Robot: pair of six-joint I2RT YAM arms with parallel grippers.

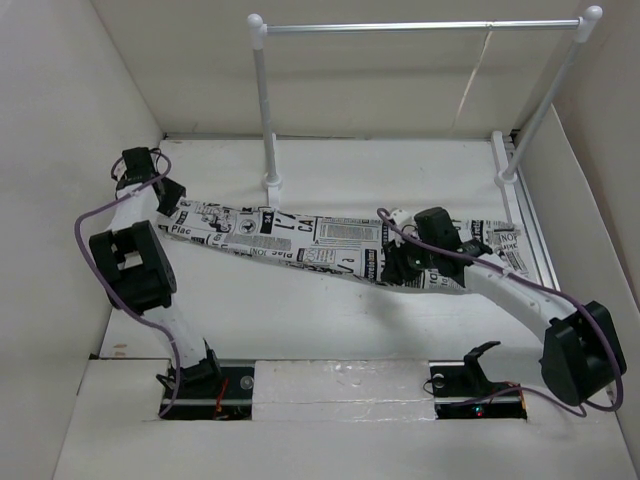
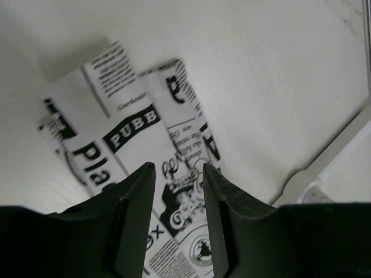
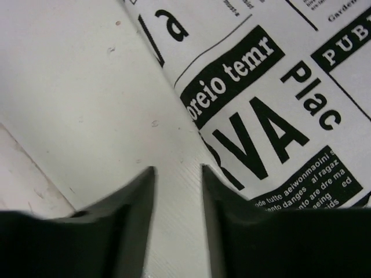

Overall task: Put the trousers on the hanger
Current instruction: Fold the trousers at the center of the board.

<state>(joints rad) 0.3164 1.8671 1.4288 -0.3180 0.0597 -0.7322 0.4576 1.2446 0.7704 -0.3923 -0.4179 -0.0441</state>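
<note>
Near the worktop's (image 1: 300,330) left edge, the left gripper (image 2: 177,169) hovers over the end of the trousers (image 1: 290,238), its jaws moderately apart and newsprint cloth showing through the gap, nothing pinched. The trousers lie flat as one long folded band running from that left edge across the middle to the right edge. Should the left jaws close where they stand, they would likely catch only air, leaving the fold lying below them

Right of centre, the right gripper (image 3: 177,171) has its jaws parted to a similar width over bare worktop just beside the band's near edge, holding nothing. A close from there would likely meet only the surface, or nip a mere sliver of hem that slips free

Along the far edge stands the clothes rail (image 1: 420,27); from near its right end hangs a thin pale line that appears to be the hanger (image 1: 475,75), too faint to confirm. It is light and hangs free, so a limp, heavy band dragged against it could set it swinging or knock it off the rail, and unevenly draped legs could slide straight off
</note>
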